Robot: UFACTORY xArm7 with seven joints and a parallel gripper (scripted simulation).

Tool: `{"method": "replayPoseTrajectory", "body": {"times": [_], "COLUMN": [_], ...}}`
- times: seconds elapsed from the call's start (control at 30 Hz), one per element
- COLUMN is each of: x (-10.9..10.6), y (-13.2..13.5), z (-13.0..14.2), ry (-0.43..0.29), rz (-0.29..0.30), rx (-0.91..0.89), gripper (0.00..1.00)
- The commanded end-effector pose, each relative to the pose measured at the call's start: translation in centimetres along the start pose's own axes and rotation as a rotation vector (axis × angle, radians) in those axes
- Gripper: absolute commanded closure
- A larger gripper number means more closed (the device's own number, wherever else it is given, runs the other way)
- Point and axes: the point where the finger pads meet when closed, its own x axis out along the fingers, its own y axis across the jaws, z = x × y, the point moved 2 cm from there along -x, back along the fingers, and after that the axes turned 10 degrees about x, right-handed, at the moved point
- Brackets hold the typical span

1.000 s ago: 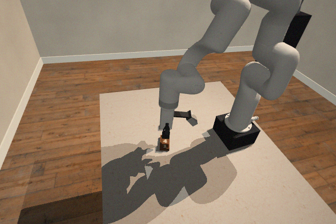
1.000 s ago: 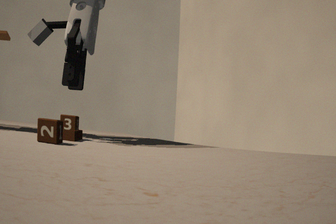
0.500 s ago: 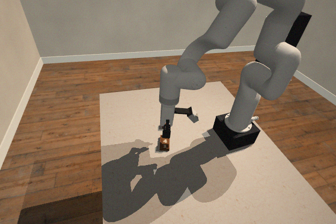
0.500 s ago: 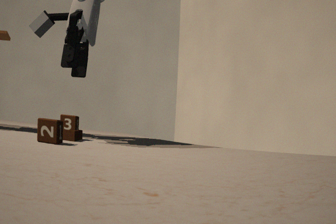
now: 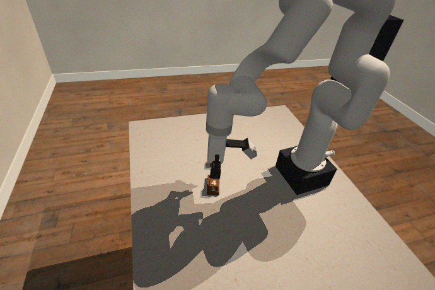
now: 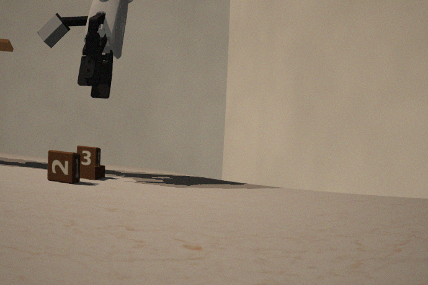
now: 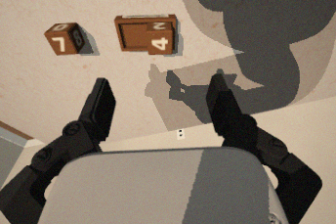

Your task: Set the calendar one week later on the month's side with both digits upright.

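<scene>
The brown calendar tray (image 7: 133, 36) (image 6: 100, 172) lies flat on the table. One digit cube (image 7: 160, 37) (image 6: 88, 158) (image 5: 213, 183) stands in one end of the tray; its top shows a 4, and the exterior camera sees a 3 on its side. The other half of the tray is bare. The second cube (image 7: 63, 38) (image 6: 62, 166) stands on the table beside the tray, apart from it, with a 7 on top and a 2 facing the exterior camera. My gripper (image 7: 160, 88) (image 6: 97, 86) (image 5: 215, 169) is open and empty. It hangs well above the tray.
The arm's black base (image 5: 304, 171) stands on the table to the right of the tray. The wrist camera block (image 5: 242, 145) (image 6: 53, 31) sticks out beside the gripper. The arm's broad shadow (image 5: 217, 230) falls across the table in front of the tray.
</scene>
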Motion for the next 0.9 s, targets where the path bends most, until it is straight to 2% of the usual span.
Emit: {"method": "replayPoseTrajectory", "body": {"times": [0.0, 0.1, 0.23, 0.4, 0.5, 0.53, 0.87], "x": [0.0, 0.2, 0.3, 0.5, 0.5, 0.7, 1.1], "y": [-0.3, -1.5, -2.1, -3.5, -3.6, -4.4, -6.7], "z": [0.2, 0.6, 0.8, 1.2, 1.2, 1.4, 1.9], "ry": [-0.003, -0.002, -0.002, -0.001, -0.001, -0.001, 0.0], "rz": [0.002, 0.003, 0.003, 0.004, 0.004, 0.004, 0.005], "rx": [0.043, 0.194, 0.27, 0.451, 0.454, 0.559, 0.842], "gripper": [0.0, 0.0, 0.0, 0.0, 0.0, 0.0, 0.0]}}
